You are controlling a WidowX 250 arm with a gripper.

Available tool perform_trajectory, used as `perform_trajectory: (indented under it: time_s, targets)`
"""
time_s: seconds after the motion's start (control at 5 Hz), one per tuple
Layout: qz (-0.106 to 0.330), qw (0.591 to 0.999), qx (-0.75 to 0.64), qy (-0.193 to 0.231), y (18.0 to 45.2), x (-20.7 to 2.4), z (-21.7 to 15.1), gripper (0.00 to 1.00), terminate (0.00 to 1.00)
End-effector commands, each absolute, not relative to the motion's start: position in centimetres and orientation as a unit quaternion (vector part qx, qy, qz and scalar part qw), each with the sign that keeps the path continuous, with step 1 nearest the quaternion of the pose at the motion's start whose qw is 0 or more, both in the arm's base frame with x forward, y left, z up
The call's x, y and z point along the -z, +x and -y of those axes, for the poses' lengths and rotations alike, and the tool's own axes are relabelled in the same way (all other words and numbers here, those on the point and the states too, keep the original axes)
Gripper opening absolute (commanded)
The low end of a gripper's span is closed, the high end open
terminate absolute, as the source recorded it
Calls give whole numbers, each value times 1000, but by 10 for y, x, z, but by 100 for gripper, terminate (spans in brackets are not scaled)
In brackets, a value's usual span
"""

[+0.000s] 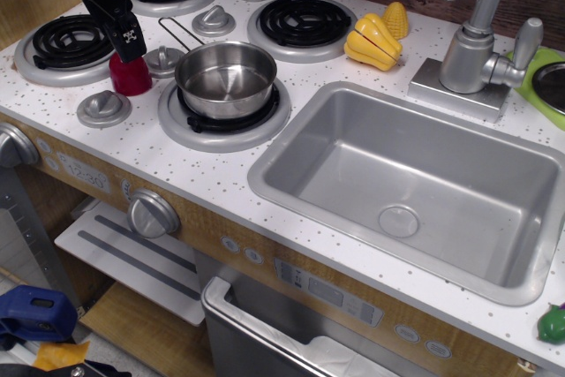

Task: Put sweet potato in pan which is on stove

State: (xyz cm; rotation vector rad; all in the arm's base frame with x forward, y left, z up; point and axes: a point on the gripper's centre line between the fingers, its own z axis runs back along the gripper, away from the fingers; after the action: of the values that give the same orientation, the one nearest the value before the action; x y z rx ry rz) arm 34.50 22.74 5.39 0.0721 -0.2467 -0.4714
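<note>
At the upper left of the frame our black tool hangs right over the sweet potato, which stands on the white speckled stove between two grey knobs, just left of the pan. The fingers sit so close on the toy's top that we cannot tell whether they are clamped on it or only touching it. We judge the grasp to be the step in hand: we should take the toy squarely by its upper part, since smooth plastic may slip. Moving right, the pan rests empty on the near burner, its thin wire handle pointing up-left towards the tool. We should lift high enough to clear both that handle and the rim, carry rightward, and release low over the pan's middle so the toy does not bounce out towards the sink further right.
</note>
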Motion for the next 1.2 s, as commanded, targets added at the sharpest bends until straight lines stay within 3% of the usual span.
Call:
perform_trajectory:
  time_s: [0.0,1.0]
  targets:
    - [122,964,233,36,345,-54,-227,100,0]
    - [145,962,228,-32,354,-21,-242,100,0]
